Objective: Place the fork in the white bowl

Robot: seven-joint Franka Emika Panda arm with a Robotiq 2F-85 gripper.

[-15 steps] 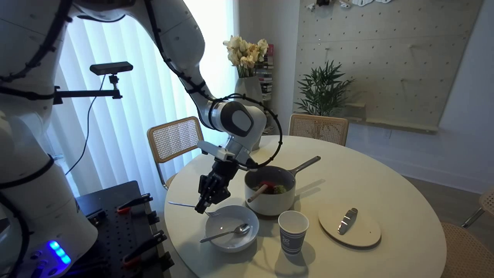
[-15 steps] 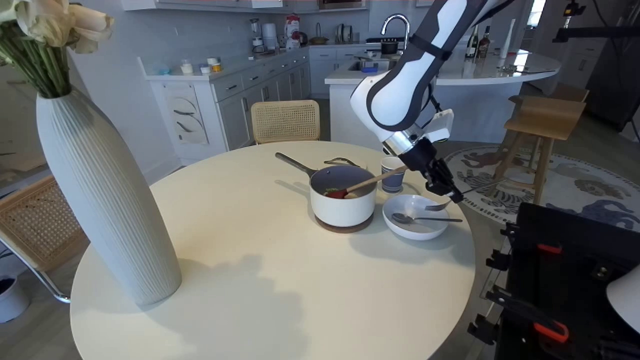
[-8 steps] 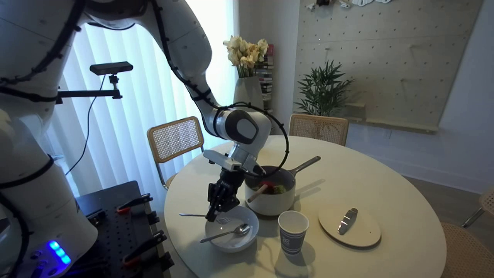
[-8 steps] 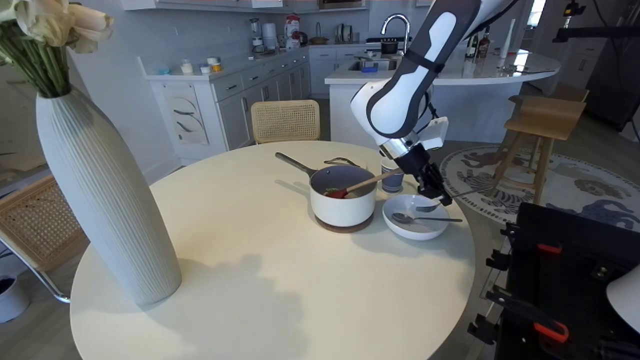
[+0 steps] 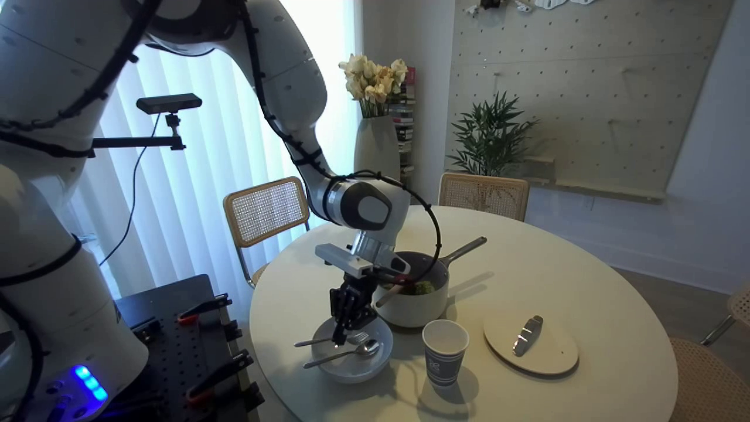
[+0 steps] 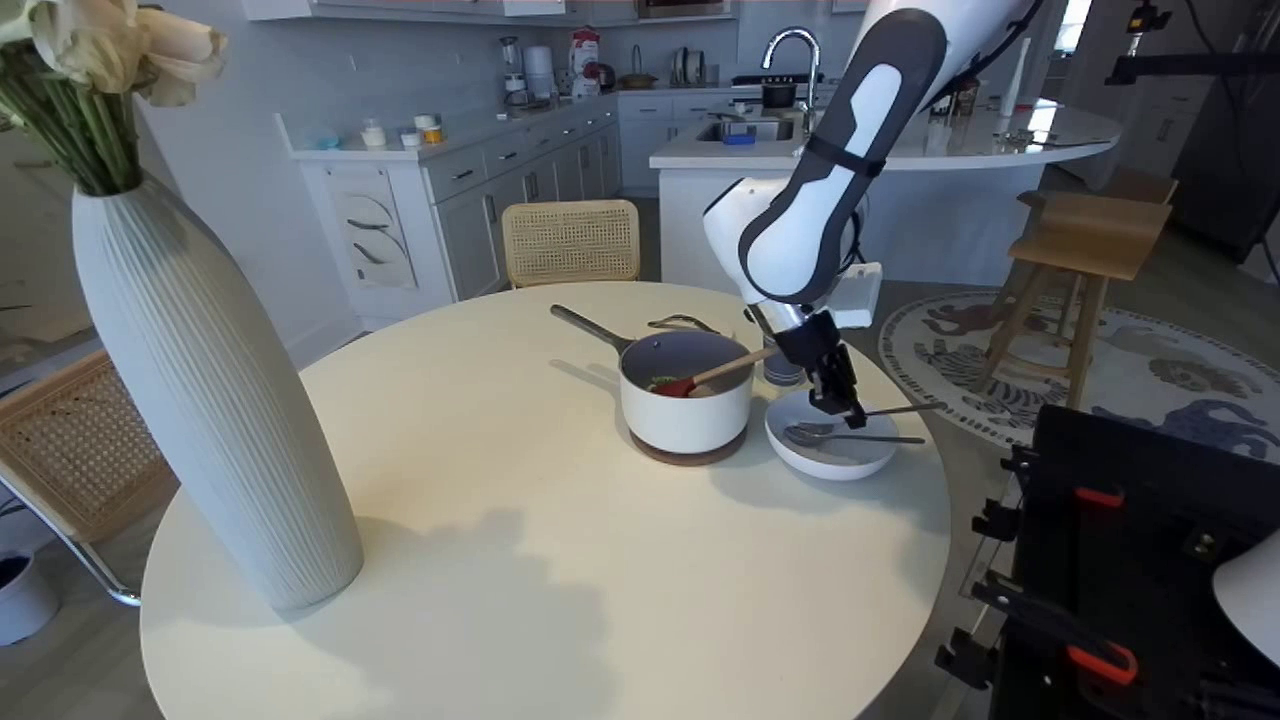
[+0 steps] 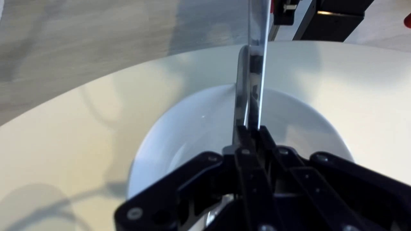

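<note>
Hand [image 7: 252, 129] is pinching silver fork [image 7: 258, 32] partway along, near centre of wrist view. Tines are showing over white bowl [image 5: 356, 371], lower centre in exterior view; contact unclear. Spoon [image 5: 367, 349] is leaning in bowl.

Arm [image 6: 825, 190] angled down; pincer [image 7: 252, 130] tilted, fingers [image 7: 268, 141] pressed close together.
</note>
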